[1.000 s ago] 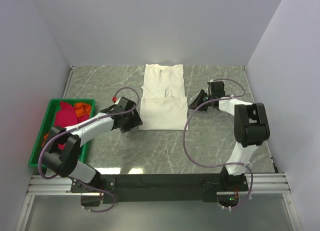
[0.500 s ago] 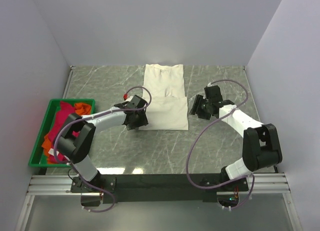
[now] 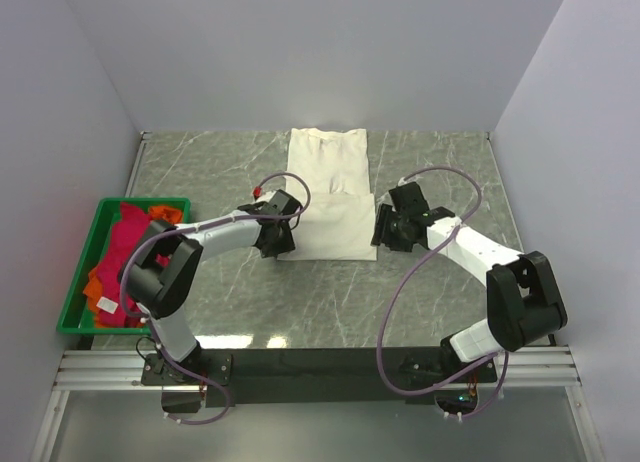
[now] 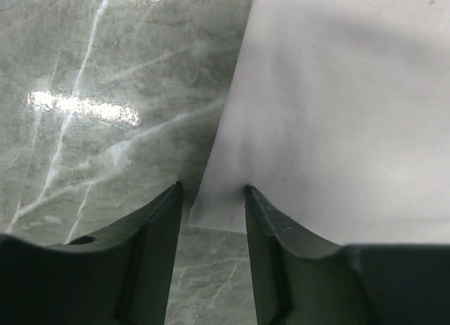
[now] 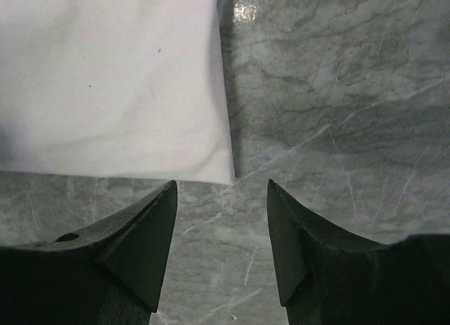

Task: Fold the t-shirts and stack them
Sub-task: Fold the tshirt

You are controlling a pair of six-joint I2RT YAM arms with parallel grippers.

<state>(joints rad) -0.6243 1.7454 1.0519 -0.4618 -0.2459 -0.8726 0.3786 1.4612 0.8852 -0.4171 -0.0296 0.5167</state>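
The cream t-shirt (image 3: 328, 197) lies flat mid-table, its near part folded up over itself. My left gripper (image 3: 281, 248) is open at the shirt's near-left corner; in the left wrist view the left gripper (image 4: 211, 188) has that corner of the cream t-shirt (image 4: 337, 114) between its fingers. My right gripper (image 3: 379, 239) is open at the near-right corner; in the right wrist view the right gripper (image 5: 221, 183) sits just short of the corner of the cream t-shirt (image 5: 112, 79). The crimson-pink shirt (image 3: 128, 238) and the orange shirt (image 3: 165, 218) lie crumpled in the crate.
A green plastic crate (image 3: 110, 202) stands at the table's left edge. Grey walls close in the left, back and right sides. The arm bases and their purple cables sit at the near edge.
Both arms have closed in on the shirt's near corners: the left gripper came down at the near-left corner, the right gripper moved nearer to the near-right corner.
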